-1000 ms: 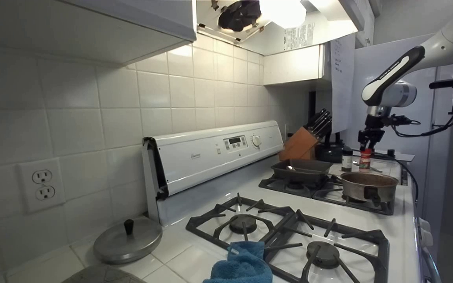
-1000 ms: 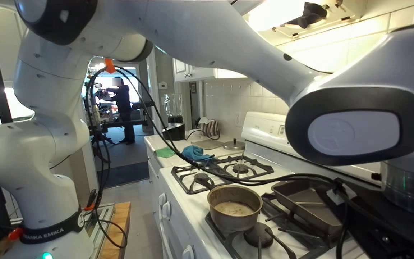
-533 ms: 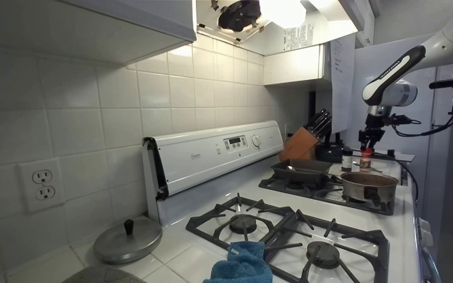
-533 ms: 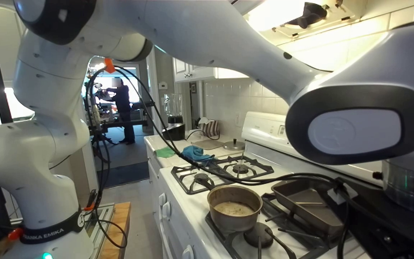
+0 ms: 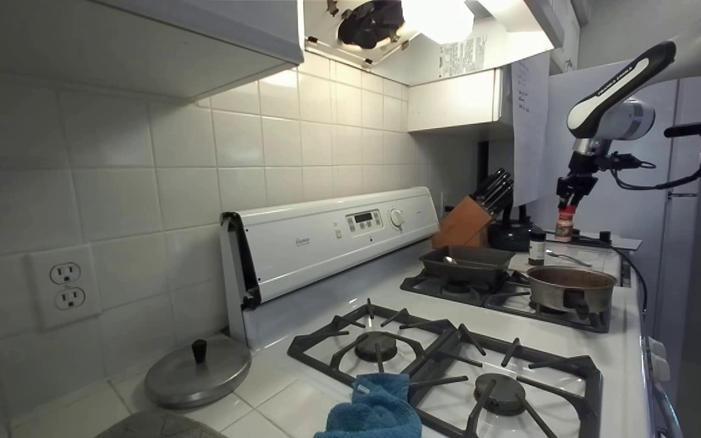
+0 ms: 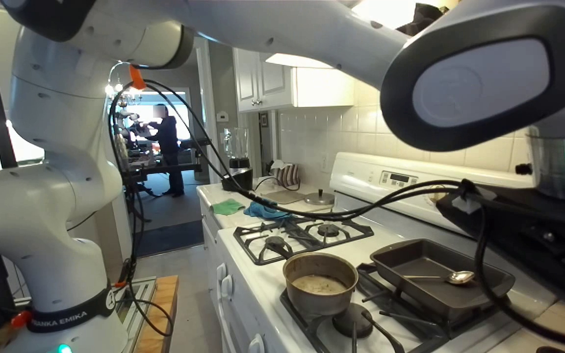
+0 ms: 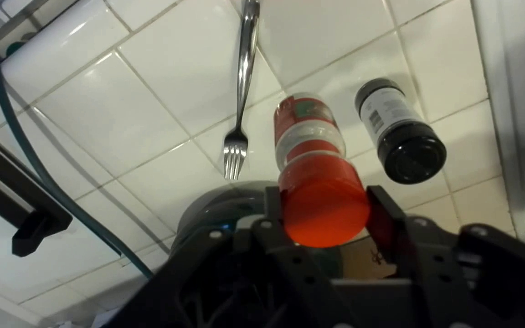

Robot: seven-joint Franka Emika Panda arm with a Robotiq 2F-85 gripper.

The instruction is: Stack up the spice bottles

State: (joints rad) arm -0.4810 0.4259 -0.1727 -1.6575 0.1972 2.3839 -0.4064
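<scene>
the red bottle [image 7: 312, 136] hangs over the counter [image 7: 176, 54], leaning a little, red cap at the top. the gripper [image 7: 325, 205] has it by that cap; the jaws are parted only as far as the cap is wide, one finger on either side. the black bottle [image 7: 399, 130] stands upright on the counter, near the edge that meets the stove [image 5: 435, 309]. the fork [image 7: 244, 77] lies flat, its handle toward the counter's front edge; in the wrist view the red bottle shows between it and the black bottle.

toward the counter's back edge, in an exterior view, is the knife block [image 5: 462, 224]. on the stove, the pot [image 6: 317, 306] sits at the front corner by this counter and the pan [image 6: 420, 261] at the back one, a spoon [image 6: 460, 278] in it. across the stove, in both exterior views, are the lid [image 5: 195, 377] and, at the stove's edge, the blue towel [image 5: 372, 410].
</scene>
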